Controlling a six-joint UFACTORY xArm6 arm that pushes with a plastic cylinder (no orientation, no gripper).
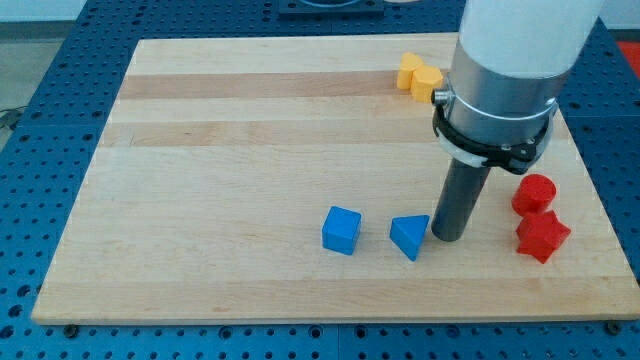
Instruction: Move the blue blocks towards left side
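Note:
A blue cube (341,230) lies on the wooden board (220,150) at the lower middle. A blue triangular block (410,236) lies just to the cube's right, with a small gap between them. My tip (448,236) stands on the board right beside the triangular block's right edge, touching it or nearly so. The rod rises from there into the wide grey and white arm body at the view's top right.
Two yellow blocks (419,76) sit together near the board's top edge, partly behind the arm. A red cylinder (533,193) and a red star-shaped block (541,236) lie near the board's right edge, right of my tip.

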